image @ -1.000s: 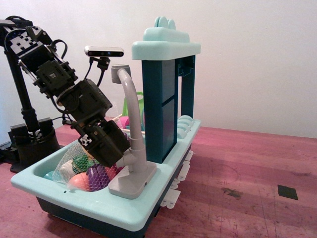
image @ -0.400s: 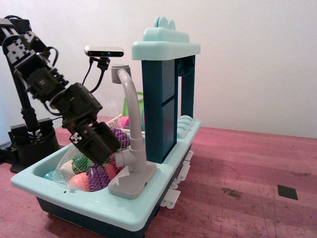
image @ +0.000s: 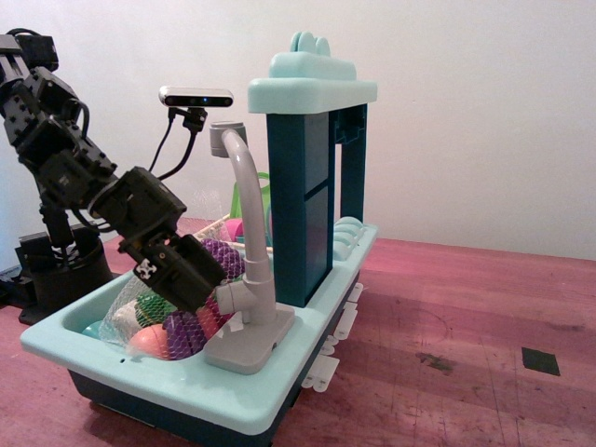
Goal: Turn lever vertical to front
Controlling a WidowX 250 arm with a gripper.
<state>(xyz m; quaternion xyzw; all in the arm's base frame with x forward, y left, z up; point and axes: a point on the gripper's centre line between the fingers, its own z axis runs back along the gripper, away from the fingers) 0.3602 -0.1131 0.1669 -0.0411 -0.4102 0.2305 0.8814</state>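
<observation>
The lever [image: 228, 295] is a short light-grey stub jutting left from the low faucet column [image: 258, 284], over the sink basin. The tall curved spout [image: 244, 182] rises above it, and the flat base plate [image: 248, 343] lies below. My gripper [image: 210, 284] is a black block angled down to the right. Its tip is just left of the lever, close to it, and I cannot tell if they touch. The fingers do not show clearly, so I cannot tell whether it is open or shut.
The light teal toy sink [image: 140, 374] holds a net bag of toy fruit [image: 168, 321] under my gripper. A dark teal shelf tower [image: 303, 196] stands right behind the faucet. A camera [image: 196, 96] on a stand is behind. A black patch [image: 542, 360] lies on the red wooden table.
My arm has drawn back to the left, away from the faucet column. The lever stub, partly covered by the gripper before, now shows more.
</observation>
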